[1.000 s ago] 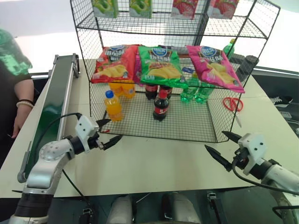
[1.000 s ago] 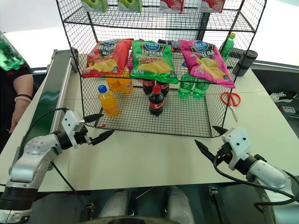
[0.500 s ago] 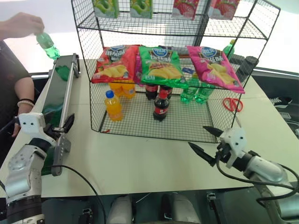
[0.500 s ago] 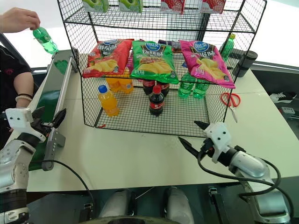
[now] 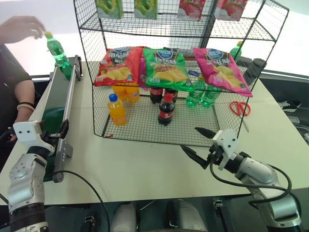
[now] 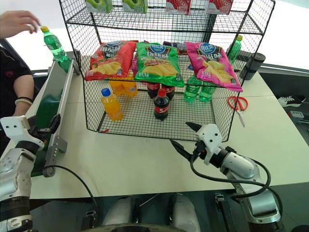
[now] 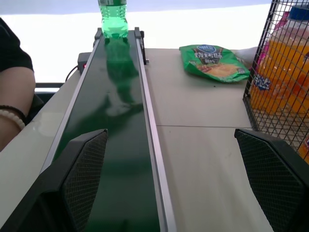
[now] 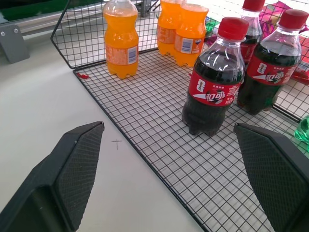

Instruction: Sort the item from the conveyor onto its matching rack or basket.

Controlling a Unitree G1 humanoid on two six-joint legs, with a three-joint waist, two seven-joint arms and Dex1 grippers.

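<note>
One item outstanding: green soda bottle (image 5: 58, 49), yellow cap, upright at the far end of the conveyor (image 5: 55, 104); a person's hand (image 5: 21, 28) hovers just above the cap, apparently not gripping.

Progress, judged: barely begun. Bottle not yet near either arm; pick-up, carry and placing on the rack (image 5: 178, 72) all remain.

Left end effector (image 7: 169, 179): fingers spread wide, empty, aimed along the belt at its near end.

Right end effector (image 5: 197, 142): fingers spread wide, empty, just before the rack's front edge.

Rack contents: bottom tier holds orange-drink bottles (image 5: 116, 109), cola bottles (image 5: 166, 110) and green bottles (image 5: 202, 94) at the right, the likely matching spot; three crisp bags (image 5: 169, 66) on the tier above.

Surface: pale tabletop (image 5: 145, 169), with red scissors (image 5: 240, 108) to the rack's right and a green snack bag (image 7: 214, 56) lying beyond.

Room: bright, pale background.
</note>
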